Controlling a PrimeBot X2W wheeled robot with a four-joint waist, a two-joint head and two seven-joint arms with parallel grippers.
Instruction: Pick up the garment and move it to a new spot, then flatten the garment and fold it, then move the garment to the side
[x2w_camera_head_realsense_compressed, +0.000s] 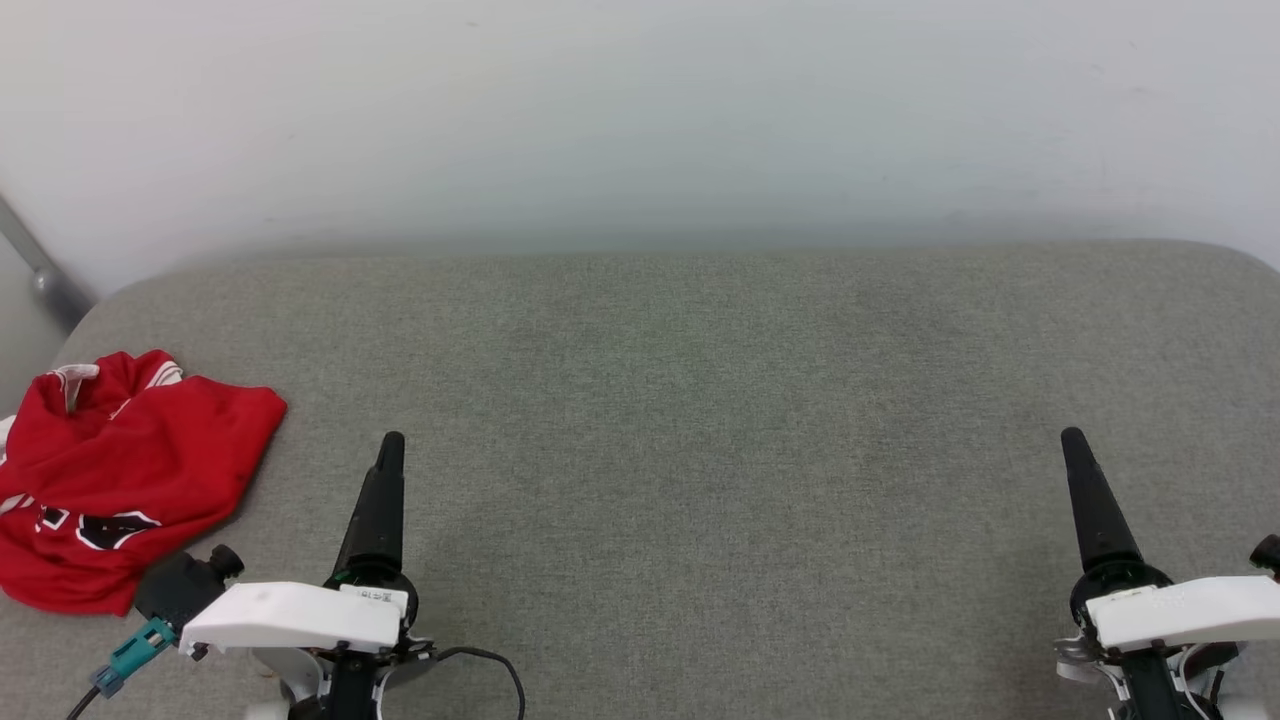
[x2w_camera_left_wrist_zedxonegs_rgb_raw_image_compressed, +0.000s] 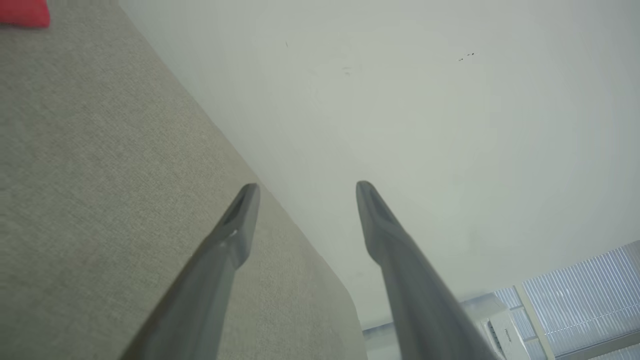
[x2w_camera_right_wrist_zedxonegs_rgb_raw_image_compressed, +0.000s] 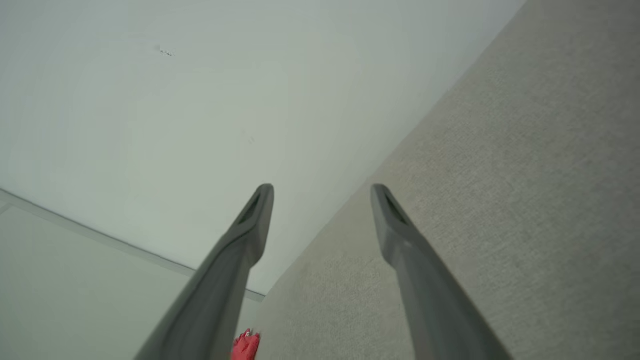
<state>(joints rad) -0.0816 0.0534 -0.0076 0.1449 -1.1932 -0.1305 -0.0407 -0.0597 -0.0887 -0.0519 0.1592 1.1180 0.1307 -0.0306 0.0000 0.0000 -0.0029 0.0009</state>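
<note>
Left gripper (x2w_camera_head_realsense_compressed: 389, 445) and right gripper (x2w_camera_head_realsense_compressed: 1074, 440) sit closest to the lens, low in the head view's two corners, each reading there as one dark spike pointing up the frame. Biggest thing on show is the grey fabric surface (x2w_camera_head_realsense_compressed: 700, 420), spreading right across; behind it rises a pale wall (x2w_camera_head_realsense_compressed: 640, 120).

Now the garment (x2w_camera_head_realsense_compressed: 130, 470): one red jersey, crumpled in a heap at the surface's far left edge, white trim at its top, black white-outlined characters near its bottom. It lies to the left of the left gripper, clear of the fingertip, its lower corner just beside that wrist's dark housing; touching or not, I cannot tell. It is well apart from the right gripper.

Count: one garment, two grippers, two fingers apiece.

Over to the wrists: the left gripper (x2w_camera_left_wrist_zedxonegs_rgb_raw_image_compressed: 305, 190) has its jaws spread wide, nothing between them; the right gripper (x2w_camera_right_wrist_zedxonegs_rgb_raw_image_compressed: 322, 192) likewise, released and holding nothing. That gap never shows from the head. The garment (x2w_camera_left_wrist_zedxonegs_rgb_raw_image_compressed: 24, 12) is a red sliver in the left wrist view's top corner, and a red scrap (x2w_camera_right_wrist_zedxonegs_rgb_raw_image_compressed: 246, 345) at the right wrist view's bottom edge; the lettering reads from the head alone. The left wrist view adds a ribbed window (x2w_camera_left_wrist_zedxonegs_rgb_raw_image_compressed: 590, 280); smallest of all, a teal connector (x2w_camera_head_realsense_compressed: 135, 650) by the left wrist.
</note>
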